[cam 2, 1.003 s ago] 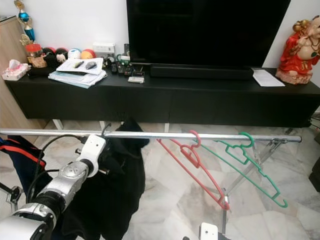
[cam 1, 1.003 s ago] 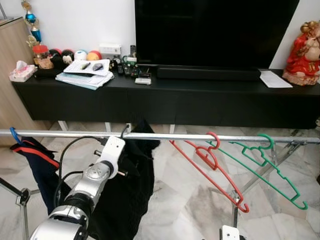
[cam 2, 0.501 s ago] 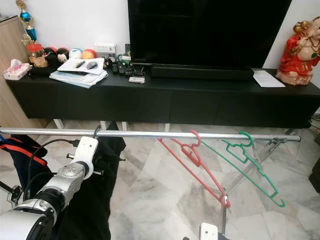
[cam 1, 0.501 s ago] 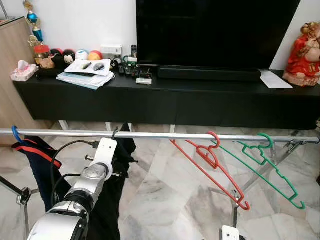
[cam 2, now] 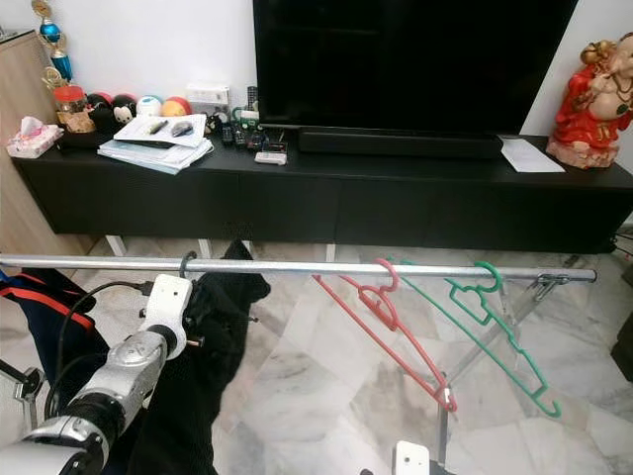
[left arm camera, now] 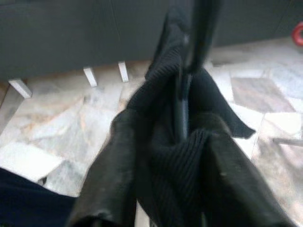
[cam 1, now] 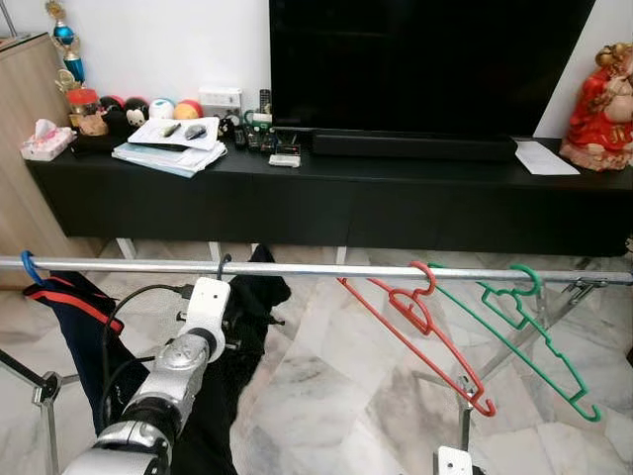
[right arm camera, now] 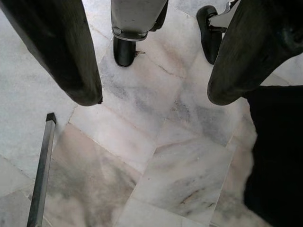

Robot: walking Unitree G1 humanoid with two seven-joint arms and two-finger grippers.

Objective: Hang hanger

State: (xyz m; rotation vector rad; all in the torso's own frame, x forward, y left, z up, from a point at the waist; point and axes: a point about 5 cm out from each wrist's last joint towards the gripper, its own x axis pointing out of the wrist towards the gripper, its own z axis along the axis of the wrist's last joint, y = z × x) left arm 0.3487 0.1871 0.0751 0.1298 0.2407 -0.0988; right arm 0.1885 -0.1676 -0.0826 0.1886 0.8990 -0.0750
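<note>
Two empty plastic hangers already hang on the steel rail (cam 1: 326, 269), a red hanger (cam 1: 415, 317) and a green hanger (cam 1: 524, 322), both well off to the right of the left tool (left arm camera: 163, 161), and a third hanger with a dark wire hook (cam 1: 224, 264) sits on the rail just above that tool, carrying the black knitted garment (cam 1: 242, 341). The left tool is clamped shut on the garment's folds, its two black fingers (left arm camera: 111, 175) pinching the ribbed cloth on either side of the thin hanger neck that rises between them. The hook looks seated over the rail, so I judge the hanging nearly finished; what remains is to let go cleanly. To do that well, the fingers should spread fully before the arm draws back toward the robot, else the knit may snag and drag the hook off, and the pull-away should be straight and low so the garment does not swing into the rail. One more garment, dark blue with a red stripe (cam 1: 69, 312), hangs from a blue hook (cam 1: 30, 267) further left of the tool. The right tool (right arm camera: 156, 71) hangs idle by the robot's side, fingers spread apart, over the marble floor (right arm camera: 142, 142). Beyond the rail stands a black TV counter (cam 1: 396, 193).
</note>
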